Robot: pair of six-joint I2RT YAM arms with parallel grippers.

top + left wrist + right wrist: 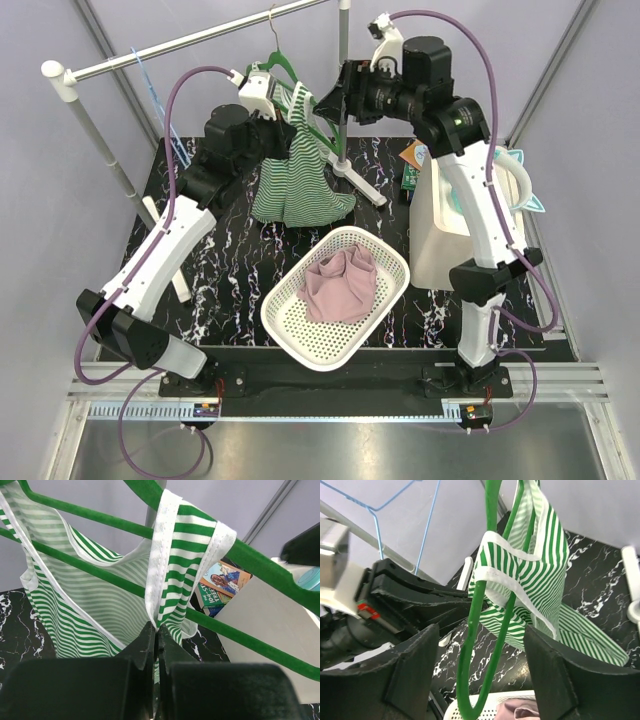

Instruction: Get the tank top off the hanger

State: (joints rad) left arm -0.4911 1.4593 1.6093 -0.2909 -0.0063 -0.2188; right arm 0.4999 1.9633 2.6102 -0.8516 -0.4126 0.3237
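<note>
The left gripper [156,645] is clamped tight on a fold of the striped tank top [90,615], which hangs just beyond it on the green hanger [260,566]. The right gripper [480,640] stands wide, astride the hanger's end and gripping nothing. Above both runs the rail [200,40].

From the left wrist, the green hanger [260,562] runs out past the top and right edges. The lower part of the striped tank top [100,610] is hidden behind the closed left jaws, and the book [220,587] beyond is partly covered by a hanger bar, its title only partly readable. From the right wrist, the hanger's hook is cut off at the top edge, and only slivers of the white basket [495,697] and pink cloth [517,712] show at the bottom edge.
</note>
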